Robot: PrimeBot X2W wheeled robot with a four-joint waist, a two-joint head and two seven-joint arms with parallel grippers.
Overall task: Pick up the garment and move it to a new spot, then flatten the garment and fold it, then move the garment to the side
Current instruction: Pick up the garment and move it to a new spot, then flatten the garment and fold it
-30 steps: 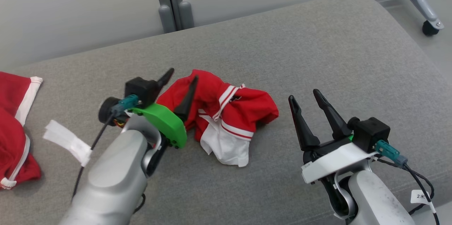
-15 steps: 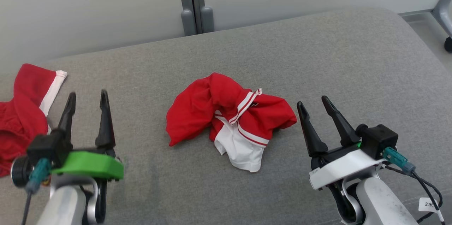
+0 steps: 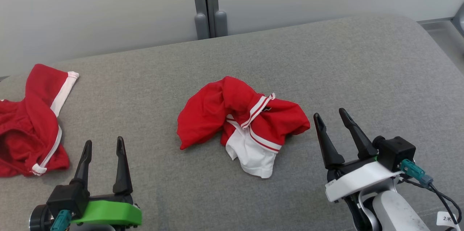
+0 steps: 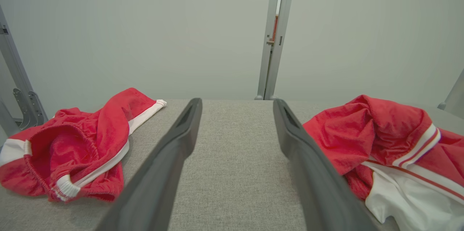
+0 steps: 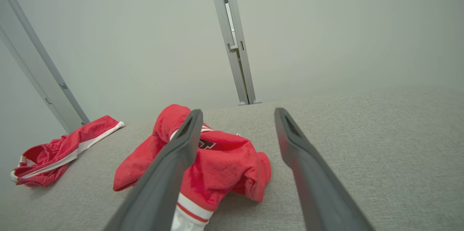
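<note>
Retreat marks the change: a second ago the left gripper (image 3: 103, 140) hung at the garment (image 3: 243, 122) with one finger across its red cloth. Now it sits at the head view's lower left, well apart from the cloth, fingers pointing up that view and spread wide with nothing between them. The head camera has shifted too, so the wall post (image 3: 206, 2) stands further right in the picture. The garment lies crumpled in the middle of the grey cushion (image 3: 344, 64), red folds over a white panel, and its left flap lies as it did before. The right gripper (image 3: 330, 113) holds its place just beside the garment's right edge, fingers apart, empty, and leaning up and left. A second red garment (image 3: 32, 129) lies at the cushion's left end.
</note>
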